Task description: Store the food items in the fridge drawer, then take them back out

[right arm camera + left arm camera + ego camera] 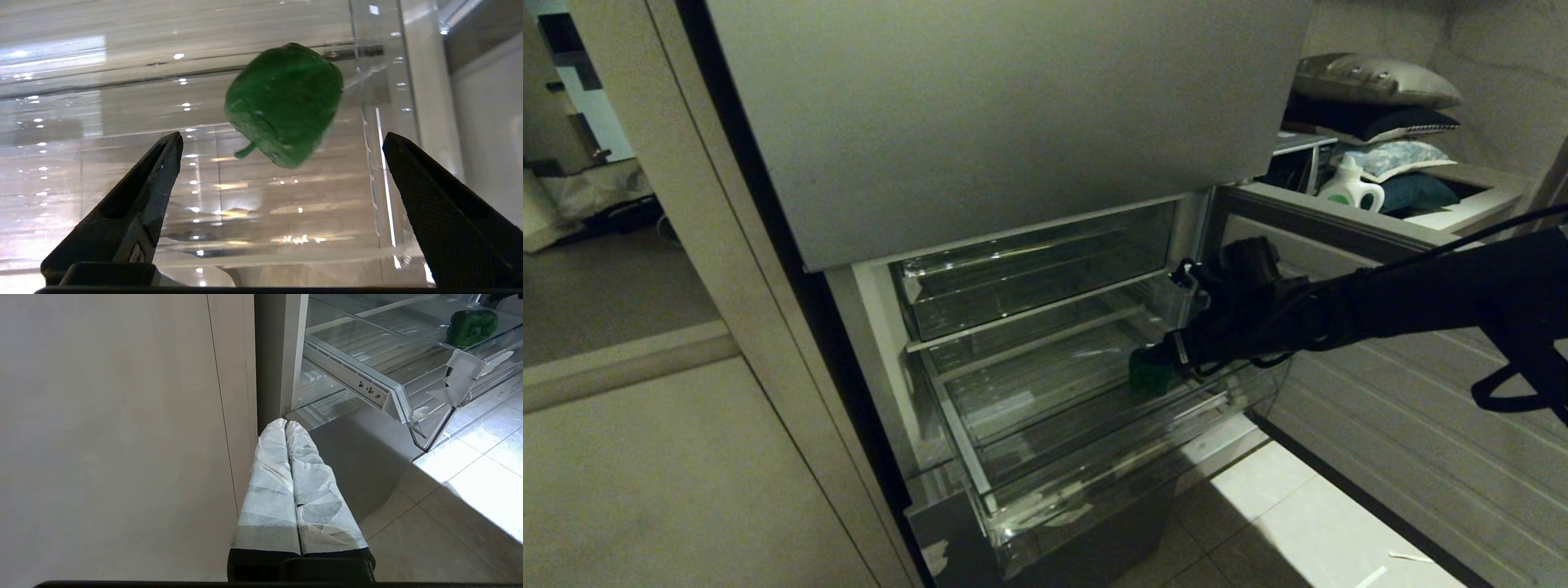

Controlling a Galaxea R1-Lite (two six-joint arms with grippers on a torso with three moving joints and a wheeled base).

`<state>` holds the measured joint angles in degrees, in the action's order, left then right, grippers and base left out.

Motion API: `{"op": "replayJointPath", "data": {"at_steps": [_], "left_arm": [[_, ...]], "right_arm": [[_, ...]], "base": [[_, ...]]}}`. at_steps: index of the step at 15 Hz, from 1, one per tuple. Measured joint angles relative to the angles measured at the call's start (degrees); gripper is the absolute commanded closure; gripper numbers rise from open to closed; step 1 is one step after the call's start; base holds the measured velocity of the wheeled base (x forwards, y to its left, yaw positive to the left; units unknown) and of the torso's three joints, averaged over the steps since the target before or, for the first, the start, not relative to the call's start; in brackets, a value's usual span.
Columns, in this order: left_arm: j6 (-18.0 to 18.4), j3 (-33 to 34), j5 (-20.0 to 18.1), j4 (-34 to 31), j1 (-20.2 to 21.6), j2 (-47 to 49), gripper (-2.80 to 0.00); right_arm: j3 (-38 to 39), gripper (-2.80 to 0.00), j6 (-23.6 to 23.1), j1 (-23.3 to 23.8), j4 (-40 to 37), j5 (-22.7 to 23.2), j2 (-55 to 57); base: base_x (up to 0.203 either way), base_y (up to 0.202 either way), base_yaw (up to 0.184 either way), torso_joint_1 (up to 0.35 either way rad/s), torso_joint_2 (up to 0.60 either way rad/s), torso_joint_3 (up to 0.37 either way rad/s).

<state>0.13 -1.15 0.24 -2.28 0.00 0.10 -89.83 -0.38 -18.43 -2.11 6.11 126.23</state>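
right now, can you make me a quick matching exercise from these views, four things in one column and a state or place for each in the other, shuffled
Things
1. green pepper
2. right gripper
3. left gripper
4. fridge drawer

States or places
A. pulled out, clear plastic, white tape scraps on the front
B. fingers pressed together, wrapped in pale tape, low beside the fridge
C. lying inside the drawer, near its right wall
D. black fingers spread wide, nothing between them, pointed at the pepper

Pairs: 1-C, 2-D, 3-B, 4-A
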Motion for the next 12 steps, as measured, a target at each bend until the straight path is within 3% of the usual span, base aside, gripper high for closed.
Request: {"op": "replayJointPath", "data": {"at_steps": [6,12], "left_arm": [[0.0,0.0,0.0,0.0,0.0,0.0,0.00],[0.0,0.0,0.0,0.0,0.0,0.0,0.00]], "right_arm": [[1.3,-2.80,0.6,-0.4,1.9,0.0,-0.1],[12.0,-2.80,0.6,-2.0,2.3,-0.1,-11.8]], "base": [[0.000,0.000,0.000,0.000,0.00,0.000],[0.000,0.000,0.000,0.000,0.00,0.000]]}}
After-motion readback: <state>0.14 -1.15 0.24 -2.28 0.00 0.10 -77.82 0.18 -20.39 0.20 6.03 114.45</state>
